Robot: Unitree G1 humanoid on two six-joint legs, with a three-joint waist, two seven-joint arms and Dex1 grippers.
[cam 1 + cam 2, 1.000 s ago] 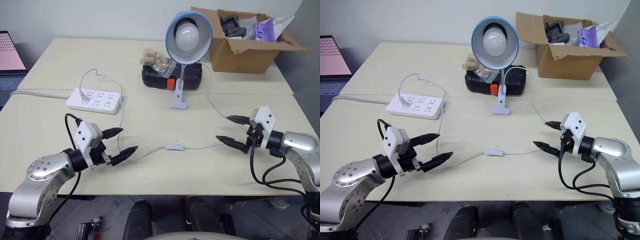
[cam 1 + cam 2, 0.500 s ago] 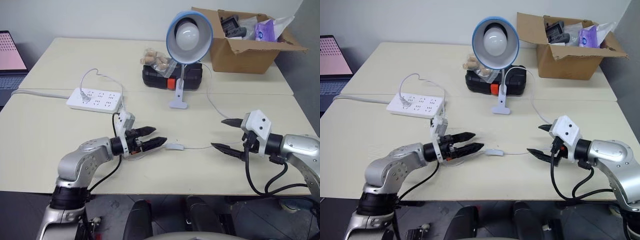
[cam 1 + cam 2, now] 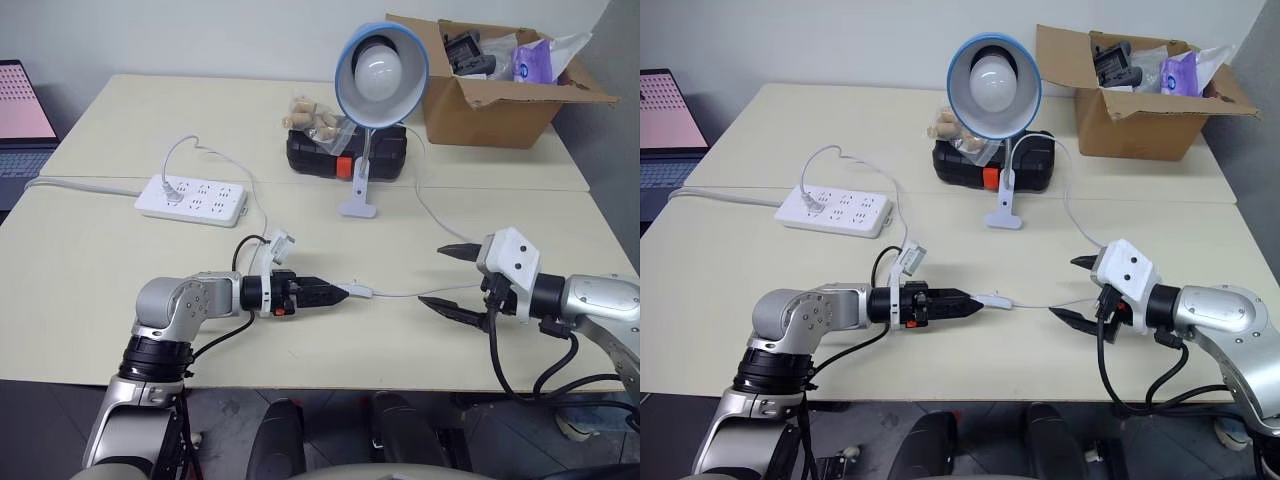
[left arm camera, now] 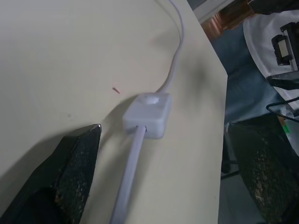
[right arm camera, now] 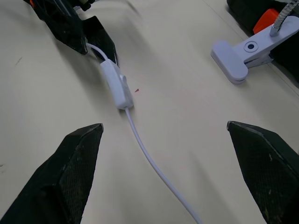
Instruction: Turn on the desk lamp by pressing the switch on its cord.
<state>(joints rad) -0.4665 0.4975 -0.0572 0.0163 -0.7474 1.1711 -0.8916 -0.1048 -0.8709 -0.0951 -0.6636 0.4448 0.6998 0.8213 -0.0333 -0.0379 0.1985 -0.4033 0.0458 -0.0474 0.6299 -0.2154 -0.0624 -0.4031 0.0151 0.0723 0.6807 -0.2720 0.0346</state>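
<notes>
On the table (image 3: pixel 90 260): one switch (image 3: pixel 356 291) (two grippers near).

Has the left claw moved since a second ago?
Yes. The left claw has swung in toward the switch, away from the power strip side; its open fingertips now sit right at the switch's near end on the cord.
</notes>
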